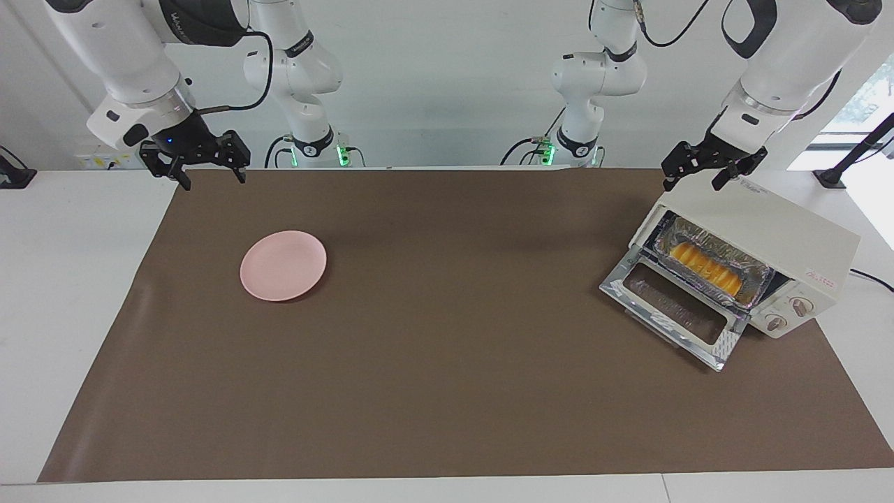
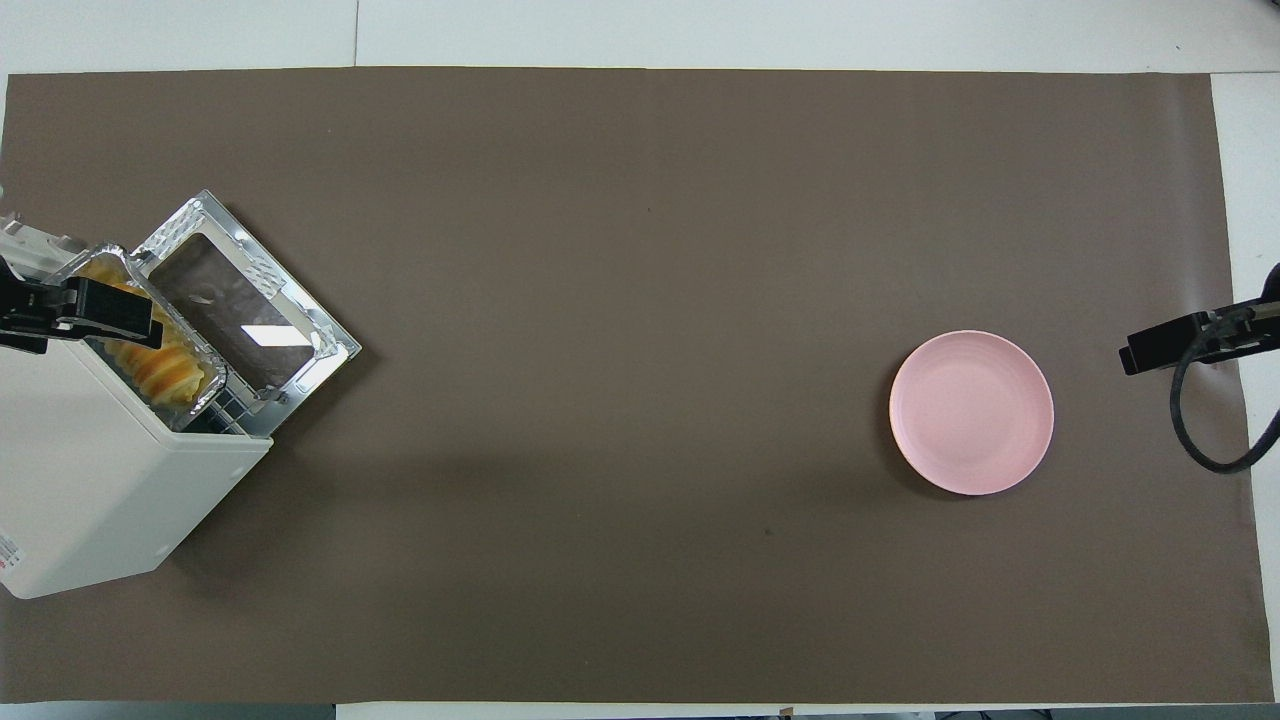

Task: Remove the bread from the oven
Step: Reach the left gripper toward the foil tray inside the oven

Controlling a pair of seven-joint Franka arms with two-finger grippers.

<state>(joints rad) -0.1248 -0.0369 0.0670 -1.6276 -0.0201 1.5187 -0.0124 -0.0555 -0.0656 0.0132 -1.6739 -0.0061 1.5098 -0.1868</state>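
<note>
I see a pink plate alone on the brown mat toward the right arm's end of the table, nothing near it. My right gripper hangs over the mat's right edge, fingers apart. My left gripper hovers over the oven, fingers apart too. The oven's door lies open; inside, the bread sits in a foil tray.
</note>
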